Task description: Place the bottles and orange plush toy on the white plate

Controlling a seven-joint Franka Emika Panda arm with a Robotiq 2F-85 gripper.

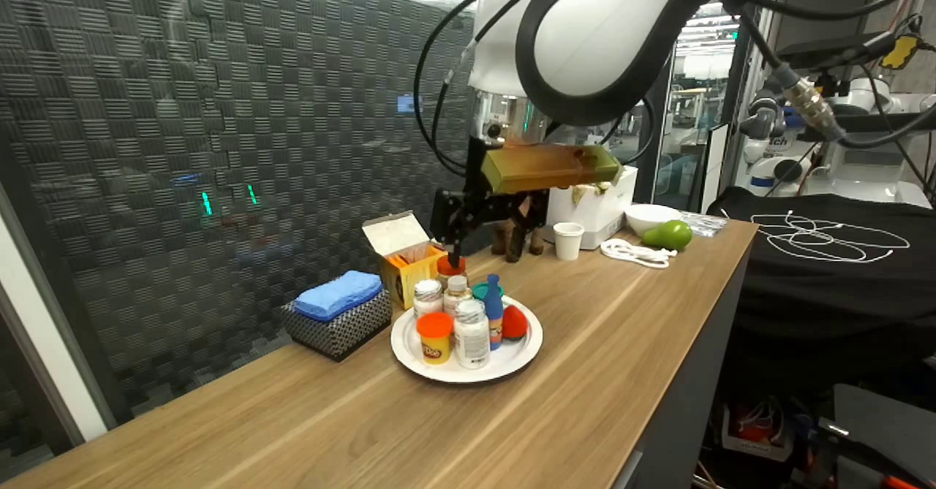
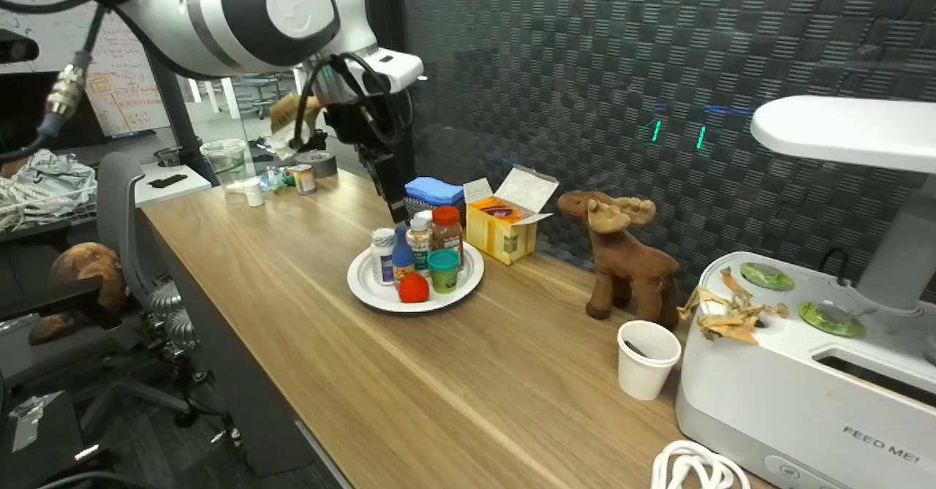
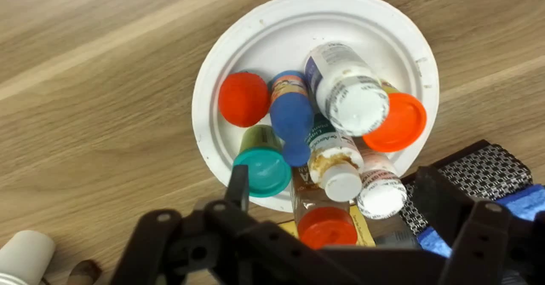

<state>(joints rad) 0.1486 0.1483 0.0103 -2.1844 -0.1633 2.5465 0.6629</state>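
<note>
Bottles [image 3: 340, 78] — I count five, upright on the one white plate [image 3: 281, 48] | orange plush toy [image 3: 243, 99] — one, same plate, beside the blue bottle [image 3: 293, 110] | lidded tubs [image 3: 262, 172]: two, also there | gripper [image 3: 332, 182]: fingers well apart, near the bottles' caps

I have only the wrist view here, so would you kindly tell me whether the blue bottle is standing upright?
Observer: Yes, in both exterior views the blue bottle stands upright on the white plate.
Operator: Thank you; is there anything inside the white cup at my lower left?
Observer: In an exterior view something dark shows inside it; I cannot tell what it is.
Operator: And what is the yellow patch showing past the red-capped bottle?
Observer: In both exterior views it is a yellow carton, open at the top.
</note>
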